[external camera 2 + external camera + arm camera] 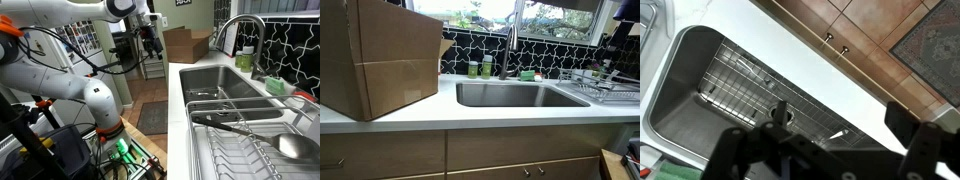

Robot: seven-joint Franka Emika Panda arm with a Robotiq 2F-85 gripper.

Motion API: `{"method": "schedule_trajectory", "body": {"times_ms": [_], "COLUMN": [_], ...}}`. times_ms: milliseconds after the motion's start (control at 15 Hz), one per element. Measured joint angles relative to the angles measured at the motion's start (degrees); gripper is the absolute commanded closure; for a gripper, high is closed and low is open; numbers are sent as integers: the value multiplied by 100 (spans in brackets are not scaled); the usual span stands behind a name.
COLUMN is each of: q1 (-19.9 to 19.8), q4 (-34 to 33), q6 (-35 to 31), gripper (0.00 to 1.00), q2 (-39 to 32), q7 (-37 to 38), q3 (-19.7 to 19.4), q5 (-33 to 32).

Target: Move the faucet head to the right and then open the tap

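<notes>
Nothing is done yet: the gripper (153, 50), jaws wide and empty, hangs at 9 o'clock, well apart from the tap (262, 40).

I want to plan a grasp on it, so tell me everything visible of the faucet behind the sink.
The faucet is a tall, slim gooseneck of shiny silver metal, arched like an upside-down U. It stands upright at the back edge of the sink, in front of dark patterned tiles and beside small green bottles. Its head points down over the basin. No running water shows, and nothing touches it.
</notes>
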State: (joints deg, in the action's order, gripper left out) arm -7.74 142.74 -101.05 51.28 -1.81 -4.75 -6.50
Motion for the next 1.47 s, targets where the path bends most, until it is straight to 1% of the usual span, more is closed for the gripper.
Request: {"method": "schedule_trajectory", "body": {"times_ms": [667,800,933,1133,1333,1467], "q1": [2,-15,-87,-249,-459,-543], "q4": [-11,-174,-555,-1336,-2095,-2523], "q6": [0,-49,-234,-586,-1212,-1767], "gripper": [0,0,0,0,0,0], "q2": [-9,-138,-482,-1326,-2349,-3026], "q7": [4,146,367,866,1667,2371], "q3": [4,11,62,240,492,633], "q5": [0,-9,-184,-584,-1115,-1413]}}
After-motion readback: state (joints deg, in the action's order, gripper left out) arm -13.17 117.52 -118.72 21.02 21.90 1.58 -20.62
